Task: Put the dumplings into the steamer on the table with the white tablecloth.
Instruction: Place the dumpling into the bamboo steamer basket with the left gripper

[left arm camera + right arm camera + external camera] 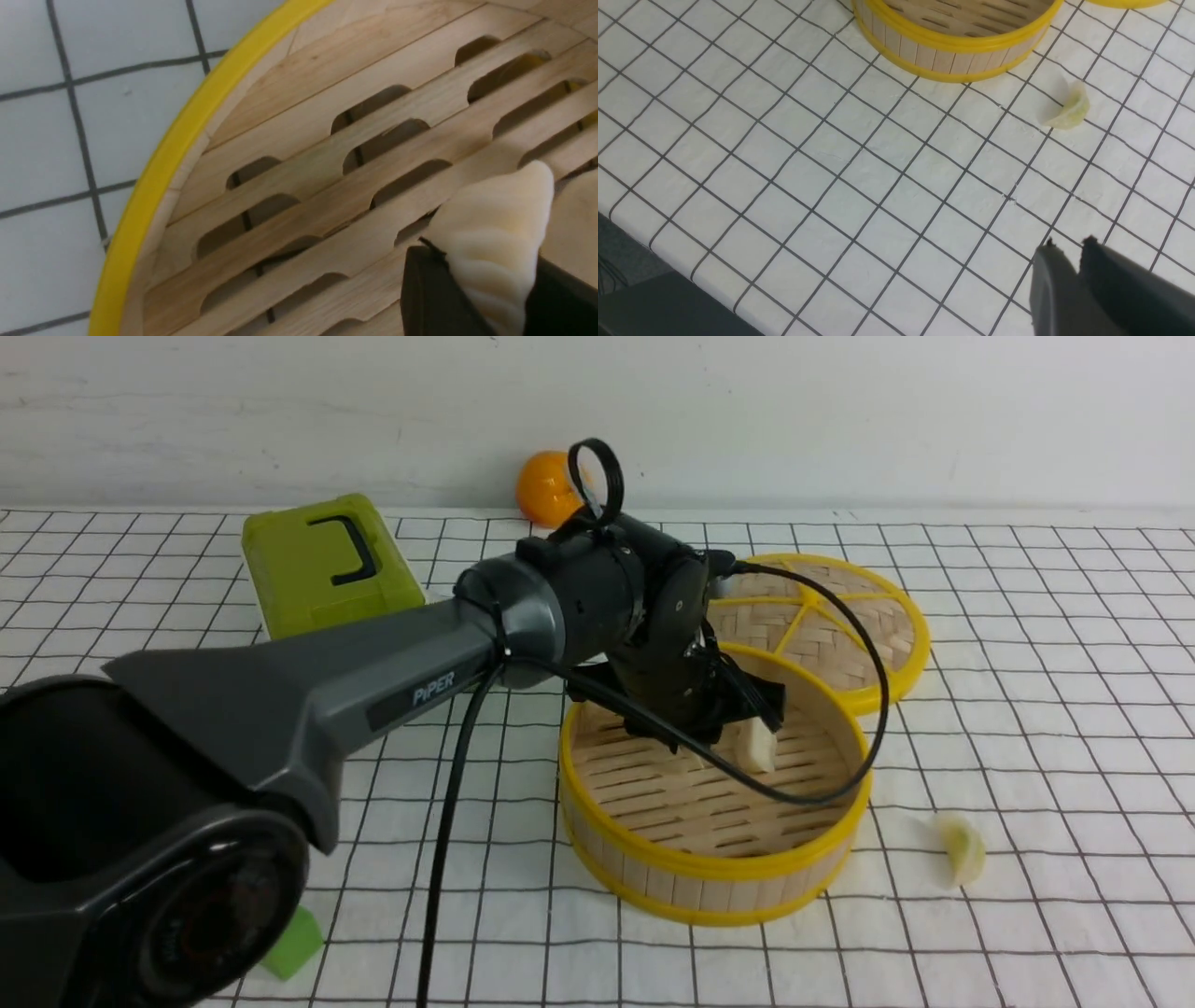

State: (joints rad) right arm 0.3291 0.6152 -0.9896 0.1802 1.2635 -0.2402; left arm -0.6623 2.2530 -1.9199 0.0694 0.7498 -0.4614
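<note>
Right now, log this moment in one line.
left gripper: shut on dumpling, inside steamer | right gripper: slightly open, empty, over tablecloth | greenish dumpling: on tablecloth, outside steamer

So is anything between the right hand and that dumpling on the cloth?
Nothing visible. Only bare cloth lies between the right hand and the dumpling, which sits beside the steamer.
</note>
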